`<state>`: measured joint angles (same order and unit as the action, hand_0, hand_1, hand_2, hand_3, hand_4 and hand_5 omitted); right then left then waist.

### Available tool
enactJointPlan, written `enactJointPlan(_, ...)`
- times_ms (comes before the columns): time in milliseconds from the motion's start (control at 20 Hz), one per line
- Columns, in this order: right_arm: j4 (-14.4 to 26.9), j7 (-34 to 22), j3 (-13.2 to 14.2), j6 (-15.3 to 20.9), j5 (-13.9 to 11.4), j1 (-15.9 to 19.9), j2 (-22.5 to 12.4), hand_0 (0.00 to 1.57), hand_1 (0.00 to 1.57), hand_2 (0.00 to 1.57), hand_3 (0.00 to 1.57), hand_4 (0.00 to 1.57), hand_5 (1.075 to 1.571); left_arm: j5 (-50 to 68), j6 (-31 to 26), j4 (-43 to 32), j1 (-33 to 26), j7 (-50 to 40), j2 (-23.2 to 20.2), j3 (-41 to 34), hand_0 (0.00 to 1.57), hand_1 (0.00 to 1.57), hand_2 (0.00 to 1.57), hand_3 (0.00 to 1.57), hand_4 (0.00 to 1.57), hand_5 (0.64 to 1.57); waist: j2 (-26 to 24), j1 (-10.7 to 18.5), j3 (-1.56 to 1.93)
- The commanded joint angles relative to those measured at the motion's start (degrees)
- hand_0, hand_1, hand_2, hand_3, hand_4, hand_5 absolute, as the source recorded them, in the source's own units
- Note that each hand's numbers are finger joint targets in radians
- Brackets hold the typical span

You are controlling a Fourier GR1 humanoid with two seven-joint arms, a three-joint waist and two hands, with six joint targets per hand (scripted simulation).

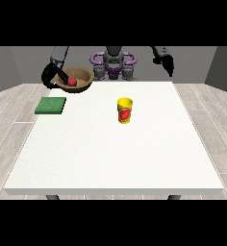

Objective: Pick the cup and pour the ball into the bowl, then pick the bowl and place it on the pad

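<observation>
- The pour looks done: the red ball [72, 81] lies inside the brown bowl [81, 80], and the yellow cup [125, 110] stands upright near the middle of the surface [115, 158], apart from both hands.
- Nothing shows inside the cup from this angle.
- The hand at the view's left [52, 76] grips the bowl at its left rim and holds it above the far left corner of the surface, slightly tilted.
- What is left, by my reading: carry the bowl nearer and set it on the green pad [51, 105], which lies just in front of and below it with nothing on it.
- The hand at the view's right [167, 64] hangs by the far right corner, holding nothing; whether its fingers are curled I cannot tell.
</observation>
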<state>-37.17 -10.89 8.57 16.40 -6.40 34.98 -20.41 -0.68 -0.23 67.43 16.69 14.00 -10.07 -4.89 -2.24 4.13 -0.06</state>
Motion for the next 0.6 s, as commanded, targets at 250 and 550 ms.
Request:
enactJointPlan(250,-2.8,1.2,4.1,-8.3,2.7,-0.9,-8.8,1.57,1.57,1.57,0.68,0.79,1.57,2.5,-2.5,0.0,2.4,0.9,-3.5,-4.1,0.0,0.0,0.0,0.0,1.15,1.463,5.4,-1.0,0.08)
enactJointPlan(550,-2.0,9.8,7.6,-10.0,4.7,-6.4,-12.1,1.57,1.57,1.57,0.0,0.88,1.571,12.5,-12.2,-1.7,2.3,2.8,-16.4,-16.3,0.0,0.0,0.0,0.0,1.32,1.562,7.6,0.4,0.07)
